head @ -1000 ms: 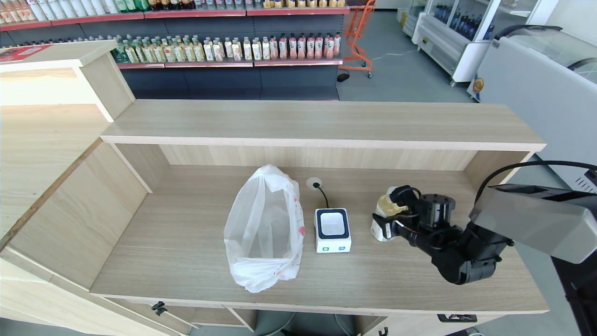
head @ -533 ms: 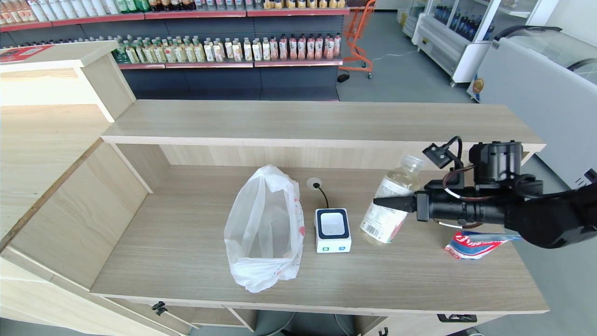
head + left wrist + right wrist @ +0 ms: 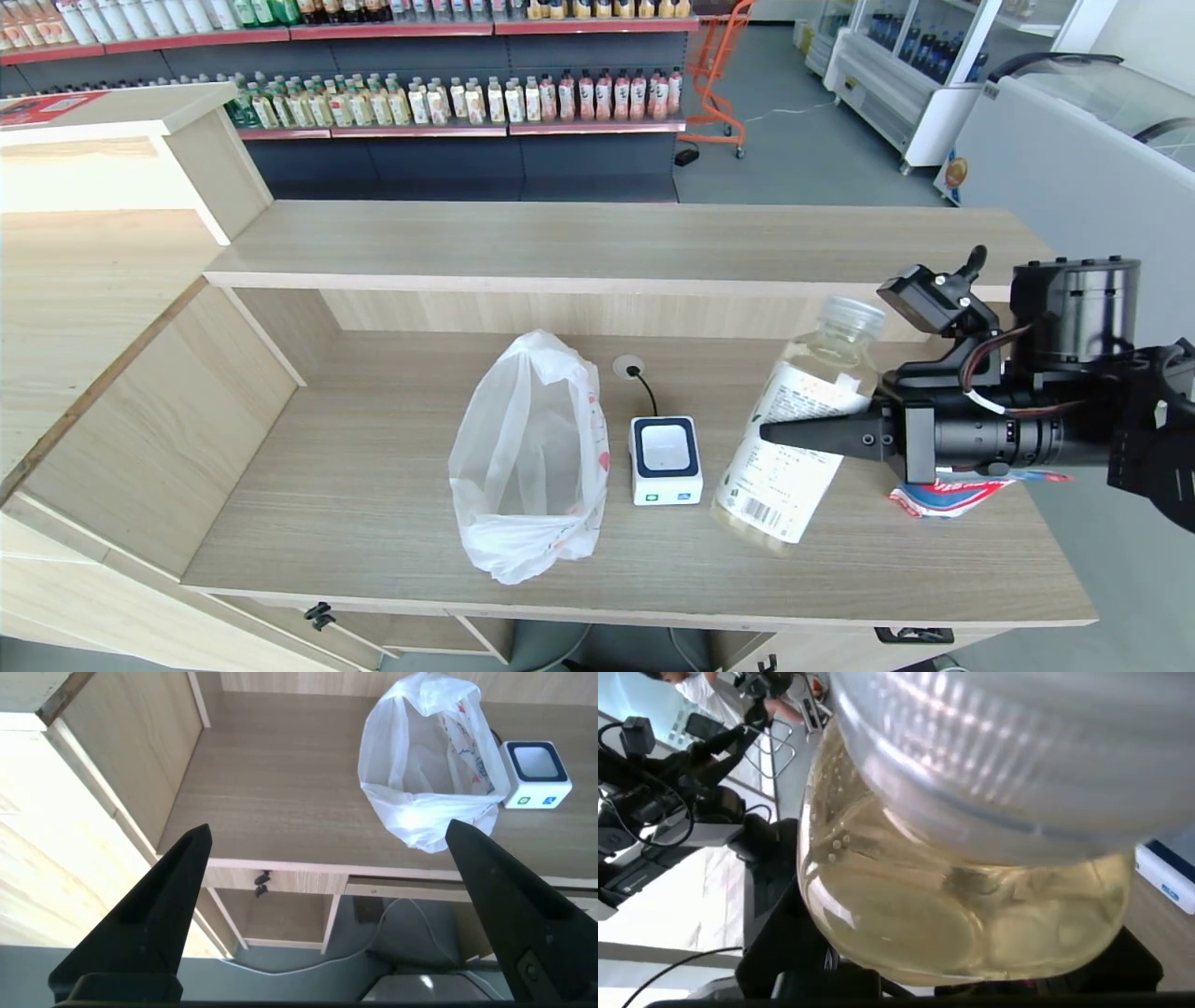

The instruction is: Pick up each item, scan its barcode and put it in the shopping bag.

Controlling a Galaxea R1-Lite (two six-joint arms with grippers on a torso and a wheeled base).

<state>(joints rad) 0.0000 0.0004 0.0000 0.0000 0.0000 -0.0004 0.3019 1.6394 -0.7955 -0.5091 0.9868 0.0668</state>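
Aloft, tilted bottle [image 3: 782, 481] — gripped between right fingers [image 3: 822, 437]

You've got one clear bottle [image 3: 794, 439] of pale liquid, one white plastic shopping bag [image 3: 527, 457], one barcode scanner [image 3: 666, 459] and one red, white and blue packet [image 3: 943, 497], all at one wooden counter [image 3: 355, 467]; drink bottles [image 3: 448, 98] on the shelves [image 3: 597, 124] behind are too many and too small for you to count
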